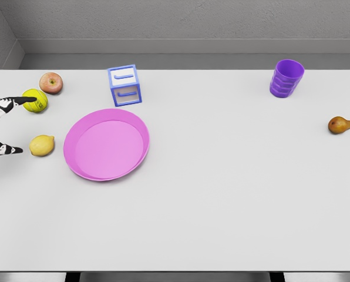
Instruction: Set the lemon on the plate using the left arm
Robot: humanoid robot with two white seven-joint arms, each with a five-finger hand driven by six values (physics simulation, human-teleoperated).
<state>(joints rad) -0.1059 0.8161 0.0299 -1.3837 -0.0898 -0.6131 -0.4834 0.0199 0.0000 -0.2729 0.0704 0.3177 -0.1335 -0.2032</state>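
Note:
A yellow lemon lies on the white table, just left of the pink plate. My left hand comes in at the left edge with its fingers spread. One fingertip ends just short of the lemon's left side; another finger stretches across the front of the tennis ball. The hand holds nothing. The right arm does not show.
A yellow-green tennis ball and a red apple sit behind the lemon. A blue-and-white cube stands behind the plate. A purple cup is at the back right, a pear at the right edge.

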